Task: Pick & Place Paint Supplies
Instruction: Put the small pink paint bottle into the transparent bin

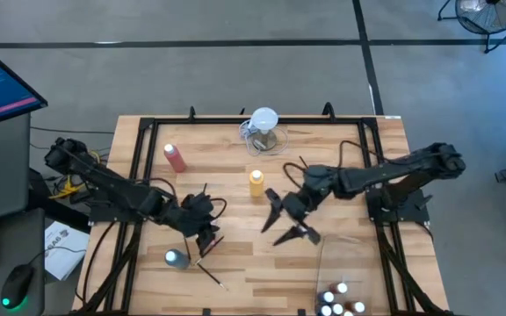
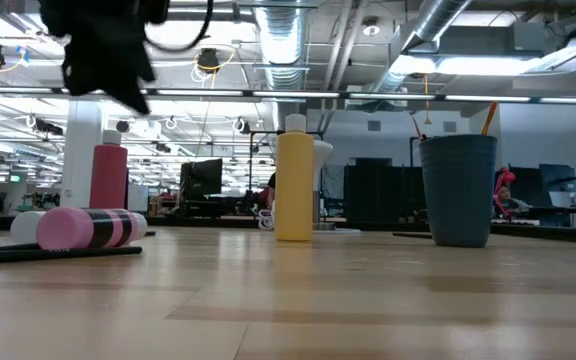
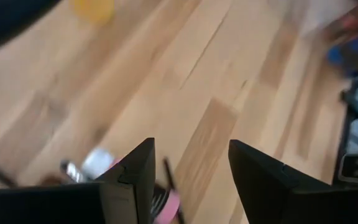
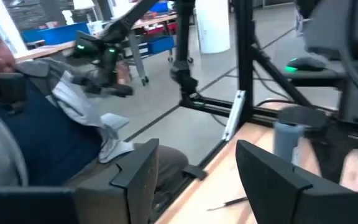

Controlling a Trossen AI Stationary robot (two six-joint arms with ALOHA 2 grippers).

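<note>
left arm lining up on the lying pink bottle

a pink-and-black paint bottle (image 2: 86, 227) lies on its side at the wooden table's (image 1: 235, 263) left front, a thin dark paintbrush (image 1: 211, 275) beside it. the left gripper (image 3: 188, 177) moves well above, jaws parted and empty. next it likely must descend and straddle the bottle. the right gripper (image 4: 194, 171), also parted and empty, moves high over mid-table near the yellow squeeze bottle (image 1: 256, 183).

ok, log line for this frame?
left hand: open, over brush | right hand: open, empty, mid-table | yellow bottle: upright
</note>
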